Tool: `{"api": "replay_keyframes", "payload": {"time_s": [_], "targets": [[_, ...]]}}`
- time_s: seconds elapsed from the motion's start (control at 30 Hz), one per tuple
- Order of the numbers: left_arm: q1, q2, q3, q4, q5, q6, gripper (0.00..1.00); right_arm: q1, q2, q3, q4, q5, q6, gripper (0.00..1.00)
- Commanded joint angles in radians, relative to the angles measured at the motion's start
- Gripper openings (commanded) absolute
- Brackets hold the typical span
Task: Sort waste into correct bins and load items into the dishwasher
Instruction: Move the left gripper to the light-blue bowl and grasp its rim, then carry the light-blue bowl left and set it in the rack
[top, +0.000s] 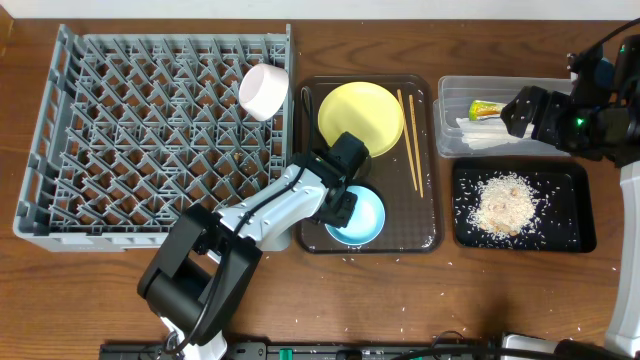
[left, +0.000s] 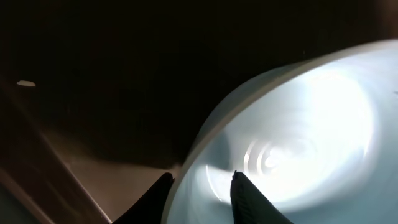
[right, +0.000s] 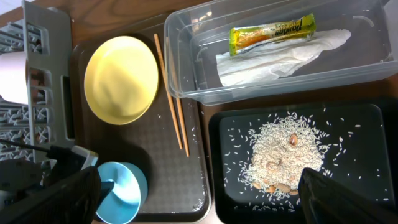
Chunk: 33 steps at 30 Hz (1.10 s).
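Note:
The light blue bowl (top: 362, 218) (left: 298, 143) (right: 121, 190) sits at the front of the brown tray (top: 425, 215). My left gripper (top: 346, 204) (left: 201, 176) is closing on its rim, one finger outside and one inside. On the same tray lie the yellow plate (top: 360, 117) (right: 121, 79) and the chopsticks (top: 410, 140) (right: 174, 106). The clear tub (top: 450, 140) (right: 186, 68) holds the green-and-yellow wrapper (top: 486, 109) (right: 272, 32) and white paper (right: 280, 56). Rice scraps (top: 503, 205) (right: 286, 152) lie in the black tray (top: 575, 235). My right gripper (top: 522, 112) (right: 205, 205) hangs open above the tub, empty.
The grey dish rack (top: 60, 150) fills the left side. A white cup or bowl (top: 263, 90) (right: 12, 74) lies tilted at the rack's back right corner. Stray rice grains dot the wooden table (top: 440, 290) in front of the trays.

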Motion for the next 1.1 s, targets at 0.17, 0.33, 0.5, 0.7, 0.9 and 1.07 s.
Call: {"api": "replay_keyframes", "payload": {"time_s": [0.17,0.33,0.5,0.7,0.9,1.07], "targets": [[0.000,0.022,0.019,-0.034,0.009,0.005,0.07,-0.004,-0.001,0.009,-0.002,0.002,0.004,0.99],[0.000,-0.079,0.084,-0.063,0.008,-0.051,0.07,-0.004,-0.001,0.009,-0.002,0.002,0.004,0.99],[0.002,-0.248,0.090,-0.086,-0.167,-0.058,0.07,-0.004,-0.001,0.009,-0.002,0.002,0.004,0.99],[0.002,-0.409,0.090,-0.174,-0.592,-0.058,0.08,-0.004,-0.001,0.009,-0.002,0.002,0.004,0.99],[0.002,-0.404,0.071,-0.210,-1.223,-0.116,0.07,-0.004,-0.001,0.009,-0.002,0.002,0.004,0.99],[0.023,-0.321,0.048,-0.198,-1.436,-0.165,0.07,-0.004,-0.001,0.009,-0.002,0.002,0.004,0.99]]}}
